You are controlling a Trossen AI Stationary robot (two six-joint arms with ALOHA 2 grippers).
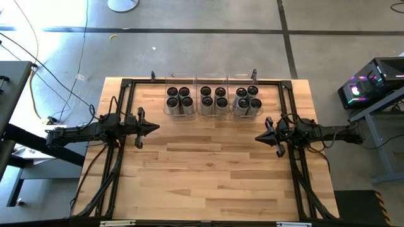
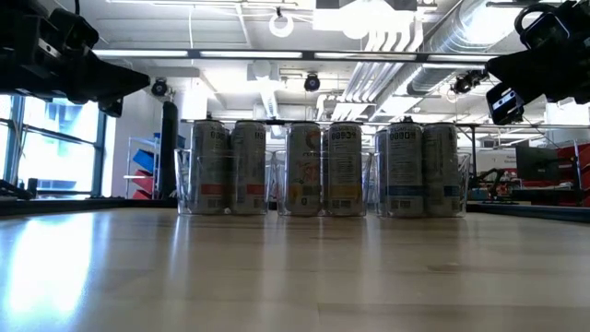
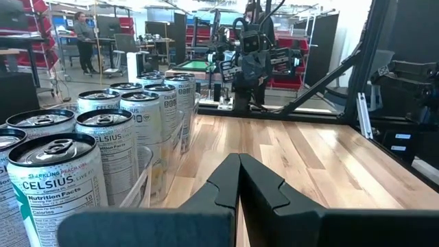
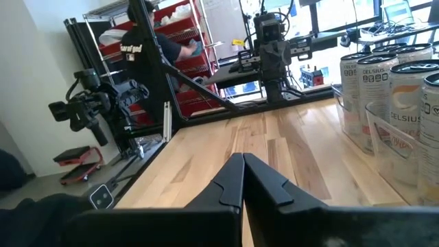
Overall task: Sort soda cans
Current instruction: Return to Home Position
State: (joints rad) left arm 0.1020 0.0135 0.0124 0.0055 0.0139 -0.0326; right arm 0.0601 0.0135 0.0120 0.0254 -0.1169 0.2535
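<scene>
Cans [image 1: 213, 99] (upright) well beyond left gripper [image 1: 156, 127], right gripper [image 1: 257, 137]

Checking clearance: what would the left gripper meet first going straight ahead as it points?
Probably the right gripper, facing the left gripper across the table; the soda cans stand aside.

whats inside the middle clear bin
Four soda cans stand upright in the middle bin, two by two. They cover the bin's floor, and in the low view the front pair hides the back pair.
</scene>
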